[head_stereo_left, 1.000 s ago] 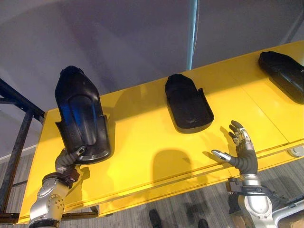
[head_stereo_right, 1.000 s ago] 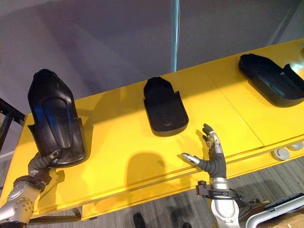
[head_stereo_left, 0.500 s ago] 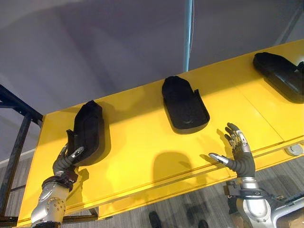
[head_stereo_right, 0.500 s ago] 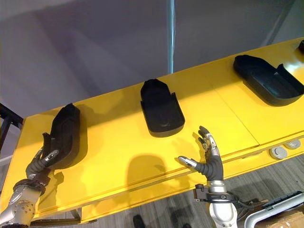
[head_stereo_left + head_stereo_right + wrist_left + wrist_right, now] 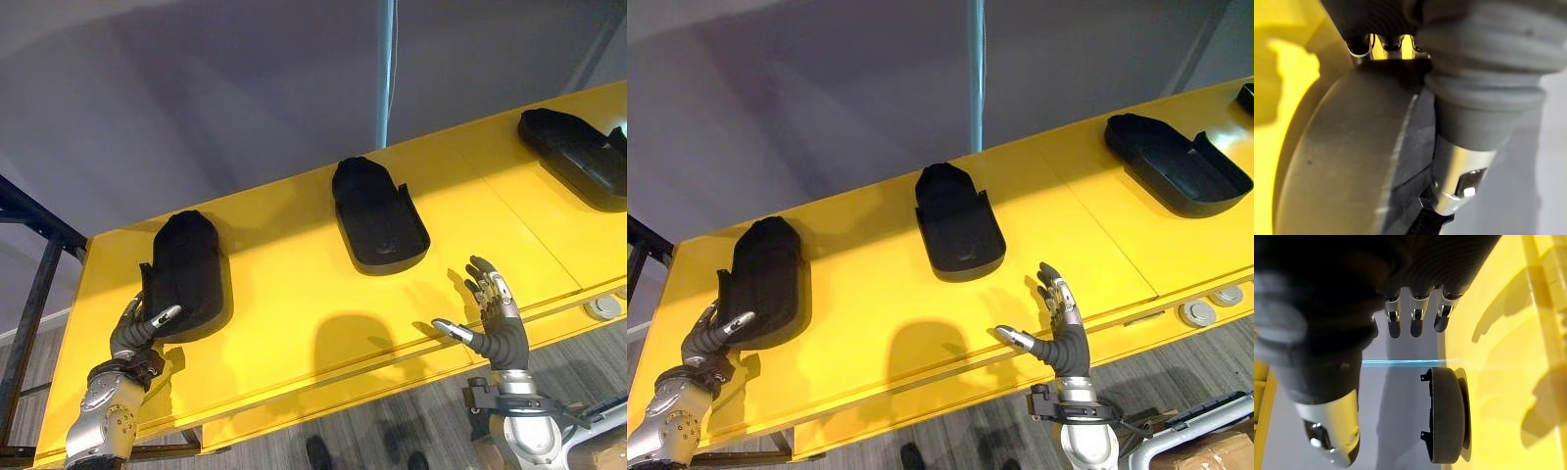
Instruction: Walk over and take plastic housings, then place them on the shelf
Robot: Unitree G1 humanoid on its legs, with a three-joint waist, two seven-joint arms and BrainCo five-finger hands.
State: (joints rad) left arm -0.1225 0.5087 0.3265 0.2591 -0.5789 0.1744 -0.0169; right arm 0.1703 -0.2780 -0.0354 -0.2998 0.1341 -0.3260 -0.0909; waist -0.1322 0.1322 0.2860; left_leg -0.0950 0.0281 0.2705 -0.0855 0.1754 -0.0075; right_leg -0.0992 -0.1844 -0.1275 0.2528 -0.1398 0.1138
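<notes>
Tipped down since 1 s ago: left housing (image 5: pixel 186 274) now lies flat on yellow shelf (image 5: pixel 284 289), left hand (image 5: pixel 137 331) open by its near rim. Right hand (image 5: pixel 495 323) hovers open, empty, nr shelf edge. Middle housing (image 5: pixel 377 211) & right housing (image 5: pixel 568 152) already placed; nothing appears left.

Has let go of near end of left housing (image 5: pixel 764 279), flat on yellow shelf (image 5: pixel 872 323), with left hand (image 5: pixel 710 336); holds right hand (image 5: pixel 1065 338) spread by shelf's front edge, apart from middle housing (image 5: pixel 955 230) and right housing (image 5: pixel 1176 162).
</notes>
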